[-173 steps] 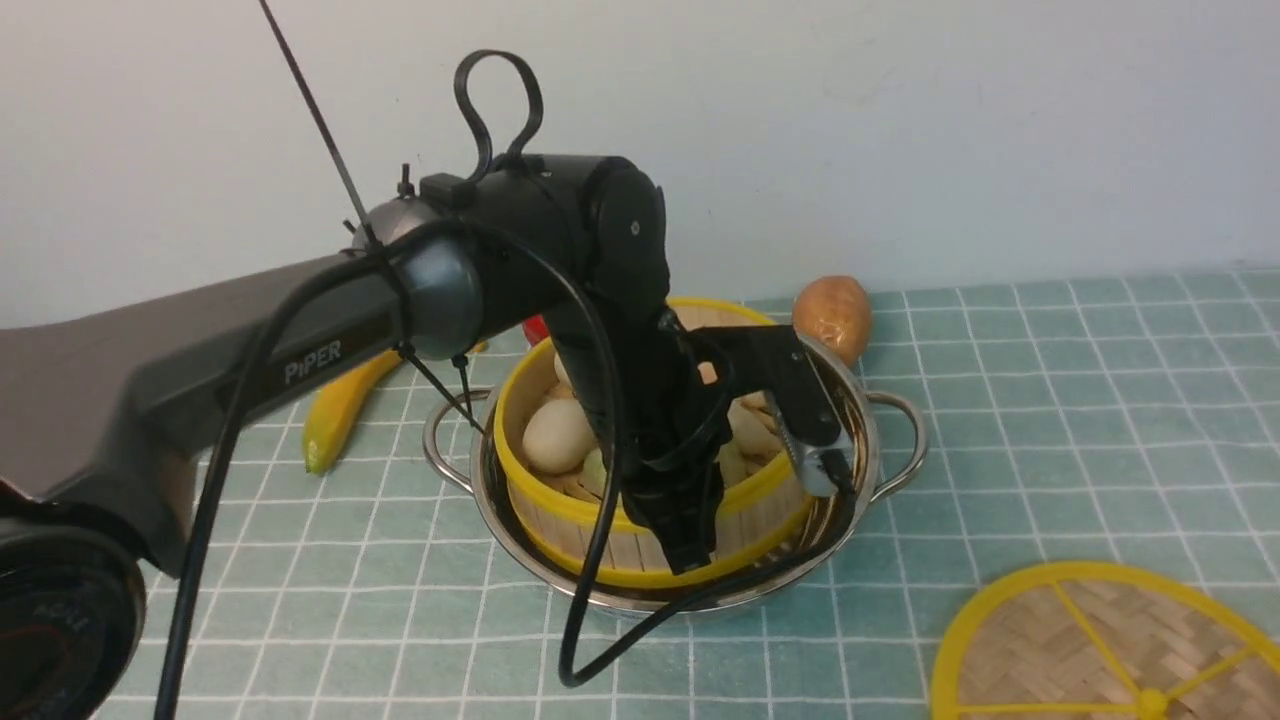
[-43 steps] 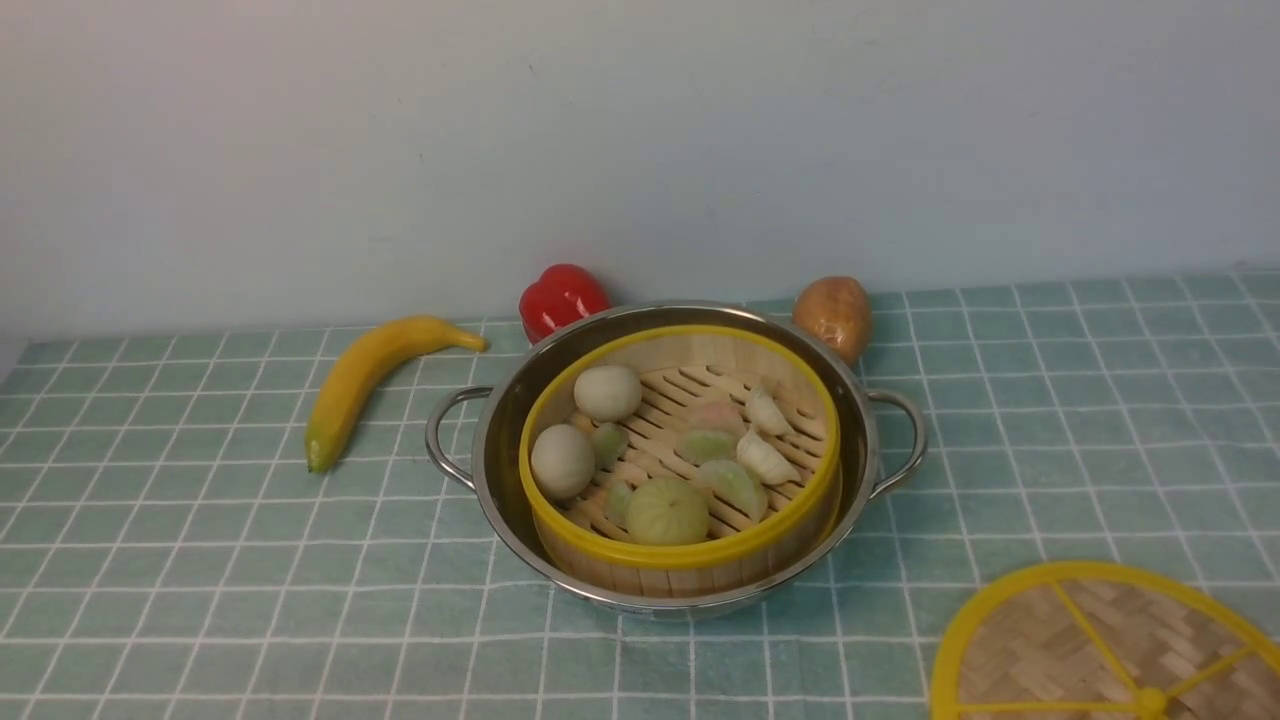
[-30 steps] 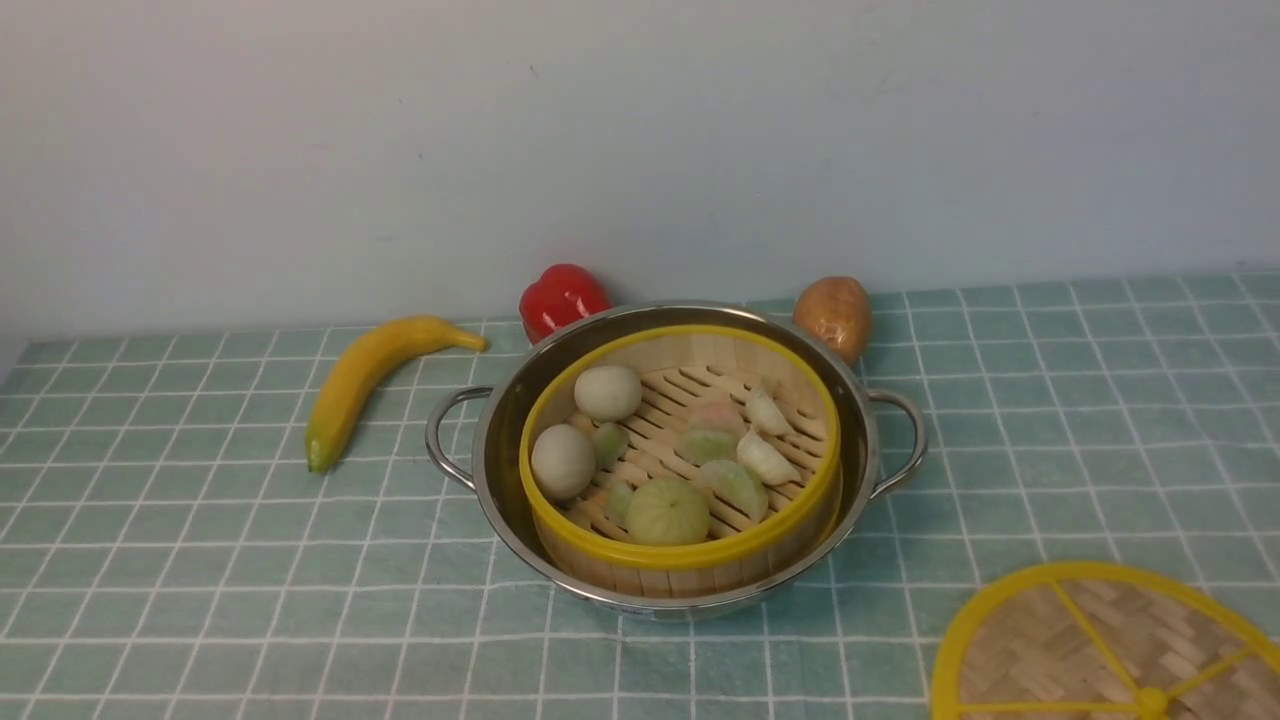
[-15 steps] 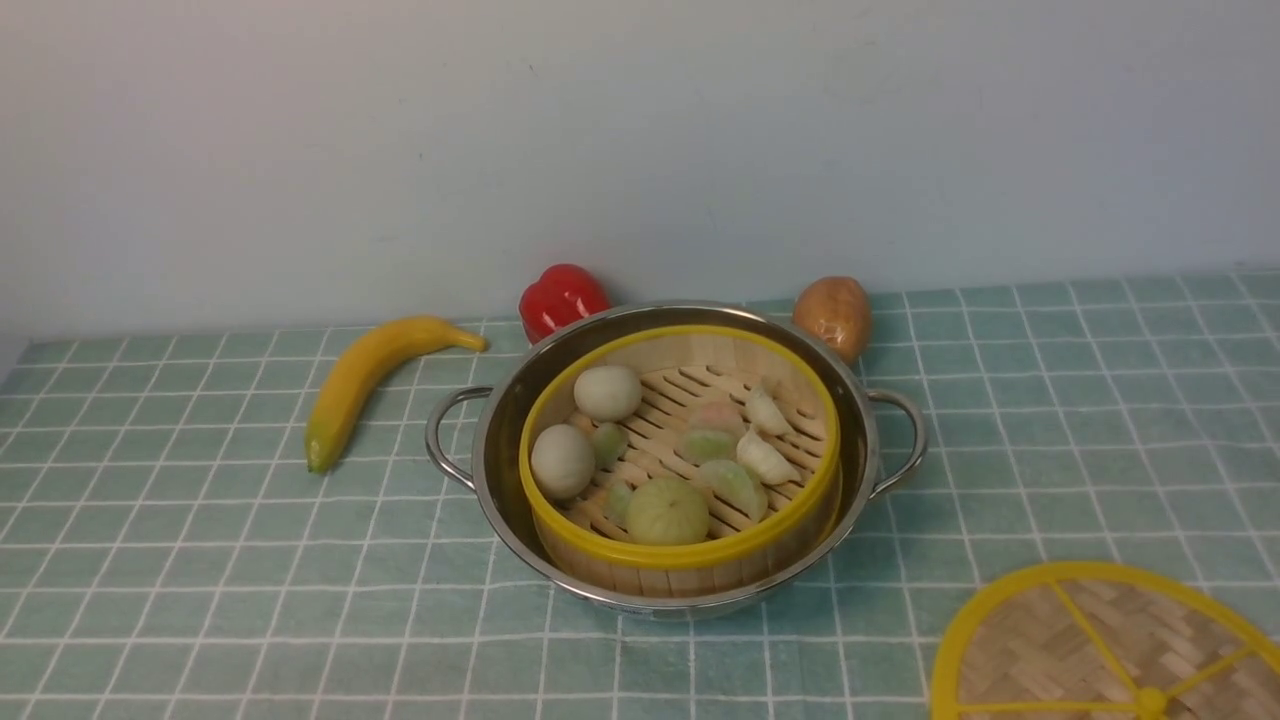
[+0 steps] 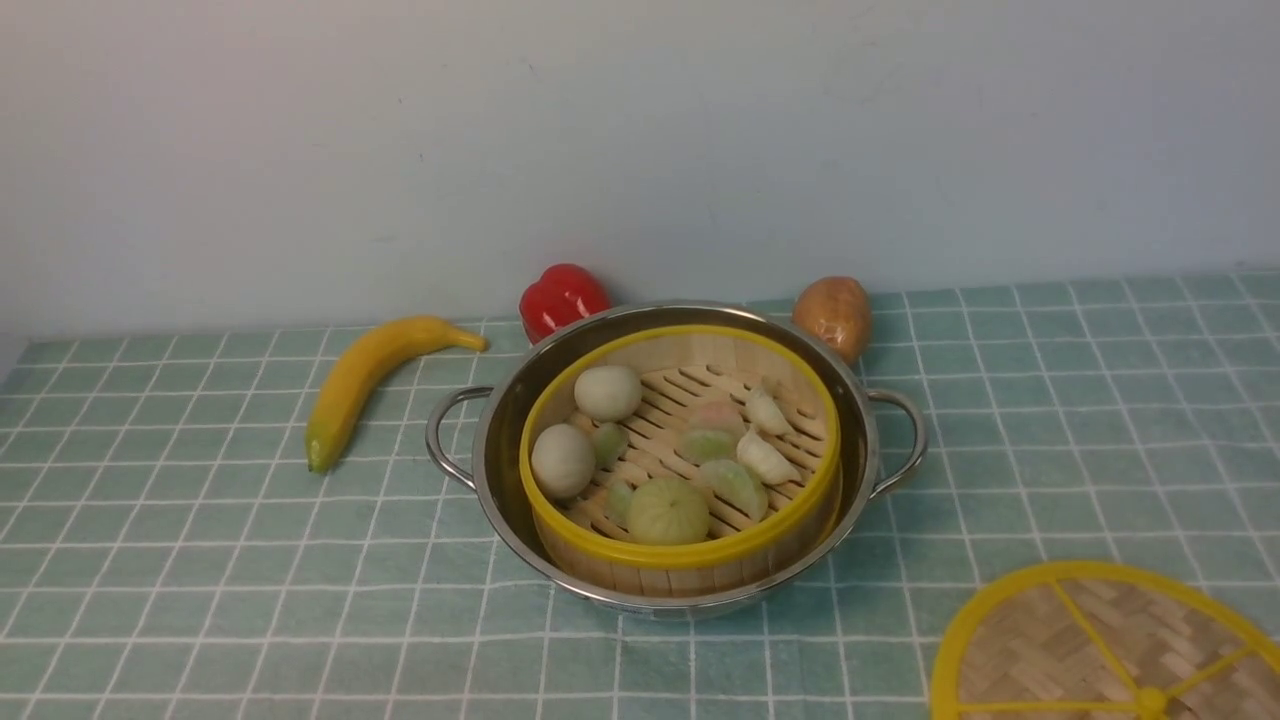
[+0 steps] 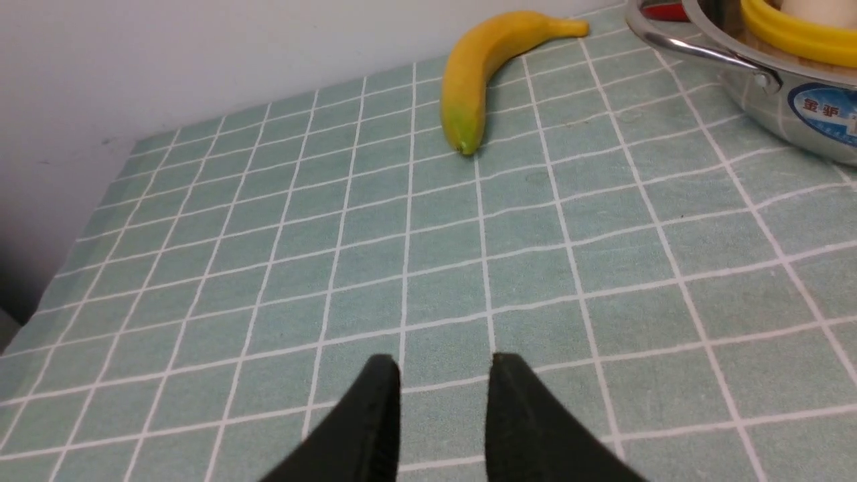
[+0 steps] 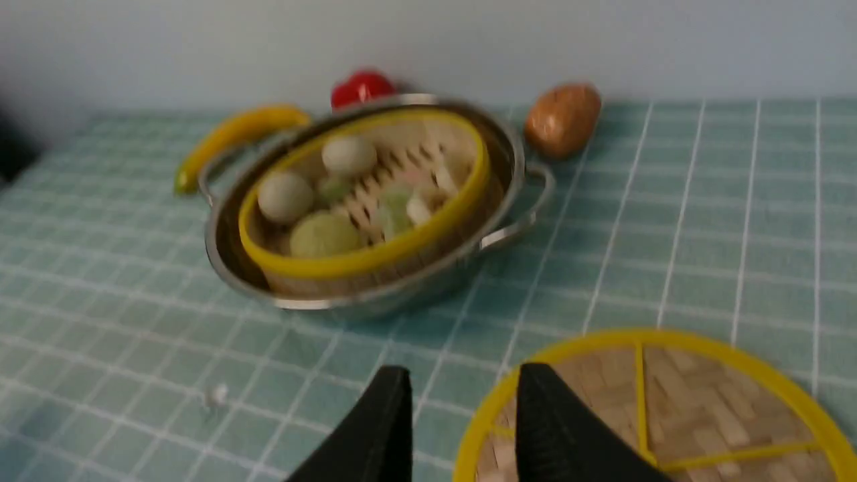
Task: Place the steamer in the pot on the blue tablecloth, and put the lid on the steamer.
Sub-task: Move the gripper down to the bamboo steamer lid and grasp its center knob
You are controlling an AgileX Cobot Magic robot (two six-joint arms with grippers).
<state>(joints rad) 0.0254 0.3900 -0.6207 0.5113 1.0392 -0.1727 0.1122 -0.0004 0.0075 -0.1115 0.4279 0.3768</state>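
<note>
The steamer [image 5: 680,450], a bamboo basket with a yellow rim and pale buns and dumplings inside, sits inside the shiny pot [image 5: 860,470] on the blue tablecloth [image 5: 200,560]. At the front right the lid [image 5: 1100,650], a woven disc with yellow rim and spokes, lies flat on the cloth, partly cut off by the frame edge. Neither arm shows in the front view. My left gripper [image 6: 445,365] hovers open and empty over bare cloth, the pot [image 6: 790,100] off to one side. My right gripper [image 7: 462,375] is open and empty just short of the lid [image 7: 669,415].
A yellow banana [image 5: 365,380] lies left of the pot. A red pepper [image 5: 562,298] and a brown potato [image 5: 833,315] sit behind it against the pale wall. The cloth ends at the table's left edge [image 6: 73,234].
The left arm, which stood over the steamer several seconds ago, has left the front view. Over the last second nothing on the table has moved.
</note>
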